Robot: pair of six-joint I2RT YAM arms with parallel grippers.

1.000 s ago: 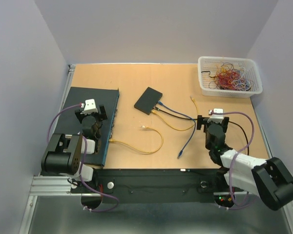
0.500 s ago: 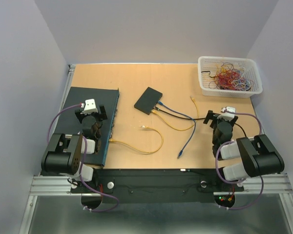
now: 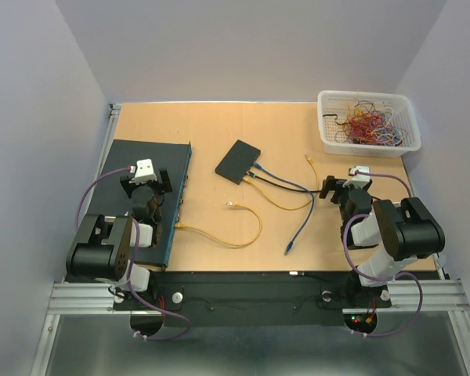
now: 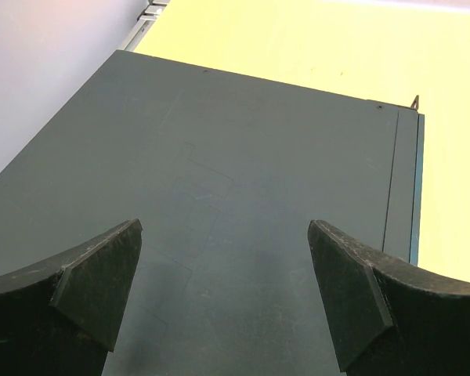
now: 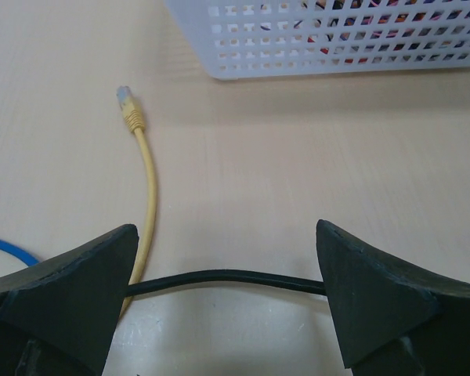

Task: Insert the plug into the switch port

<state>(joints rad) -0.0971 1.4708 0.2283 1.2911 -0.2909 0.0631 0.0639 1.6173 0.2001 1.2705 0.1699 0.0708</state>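
inspector: plug position?
operator: a yellow plug point(image 5: 125, 98) lies loose on the surface point(image 3: 180, 129), just ahead of the right claw point(image 5: 227, 258) and short of the white basket point(image 5: 313, 55). nothing holds it. a second yellow plug point(image 3: 229, 205) and a blue plug point(image 3: 288, 249) also lie free mid-surface. which one is meant, i cannot tell.
inspector: switch?
operator: the large dark switch point(image 3: 141, 153) sits at the left, well apart from the basket-side plug. the left claw point(image 4: 223, 258) hangs above its top plate. a small black box point(image 3: 237, 161) lies between, with three cables running from it.
inspector: claws?
operator: both spread wide, both empty. a black cable point(image 5: 219, 278) crosses the gap of the right claw, but it lies on the surface beneath, not pinched.
inspector: change over the last second?
operator: the right arm's elbow has swung in from far out on the right to sit behind its claw. the claw itself is nearly where it was. left arm, cables and plugs unmoved.
inspector: meaning?
operator: judged: repositioning only. grasp, carry and insertion all remain. the black cable under the claw could be caught on descent.
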